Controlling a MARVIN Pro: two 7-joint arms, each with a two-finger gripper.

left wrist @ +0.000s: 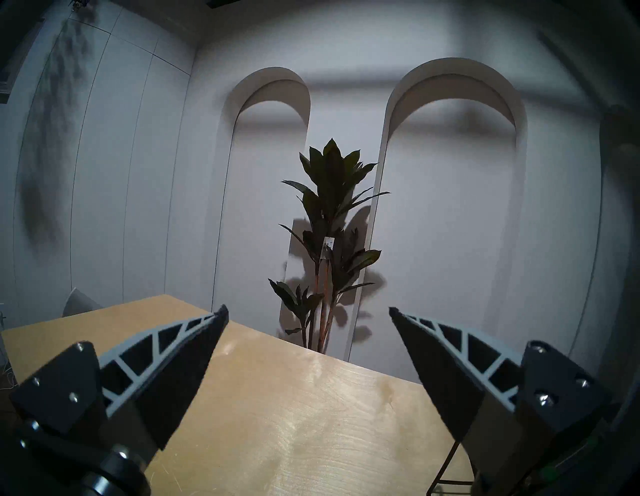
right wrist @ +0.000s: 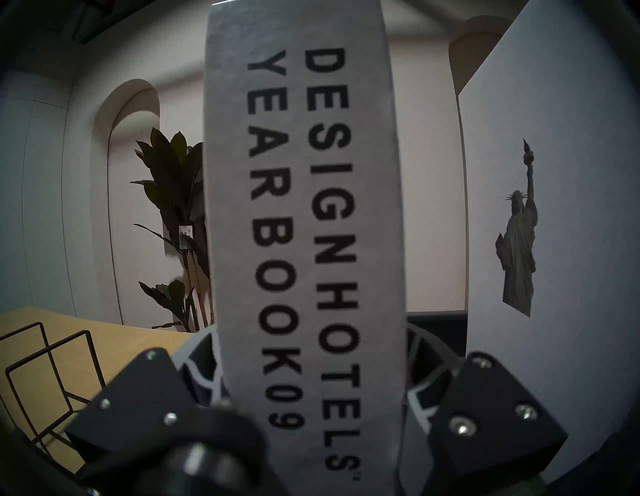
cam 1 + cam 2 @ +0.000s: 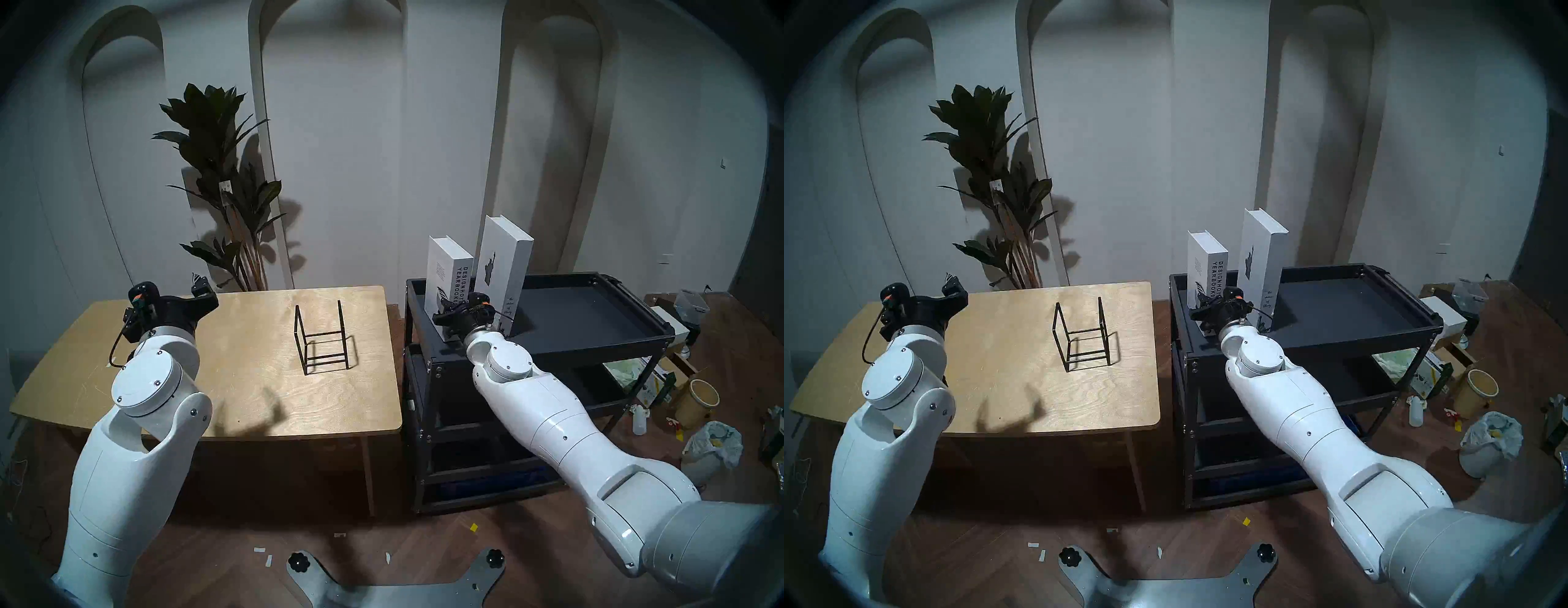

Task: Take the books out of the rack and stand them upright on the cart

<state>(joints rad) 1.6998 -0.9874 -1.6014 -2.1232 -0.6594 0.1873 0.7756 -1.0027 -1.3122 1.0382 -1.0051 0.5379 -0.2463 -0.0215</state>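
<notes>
1. Gripping the shorter thick white hardcover book (image 2: 304,242), whose spine reads "DESIGNHOTELS YEARBOOK 09", the right gripper (image 2: 311,350) is clamping its jaws on the book's lower part, one finger on each cover.
2. Standing upright, that book is sitting at the near left corner of the large black metal cart (image 3: 594,335); whether its bottom edge is fully resting on the tray is hard to judge, since the wrist is blocking that spot.
3. Standing upright just beside it on the tray is the taller white hardcover (image 3: 502,271) bearing a dark Statue of Liberty picture, with a narrow gap between the two.
4. Sitting empty on the pale wooden surface (image 3: 237,373) is the small black wire rack (image 3: 322,337).
5. Hovering over that surface's far left part, the left gripper (image 1: 308,313) is holding its jaws wide, gripping nothing.
</notes>
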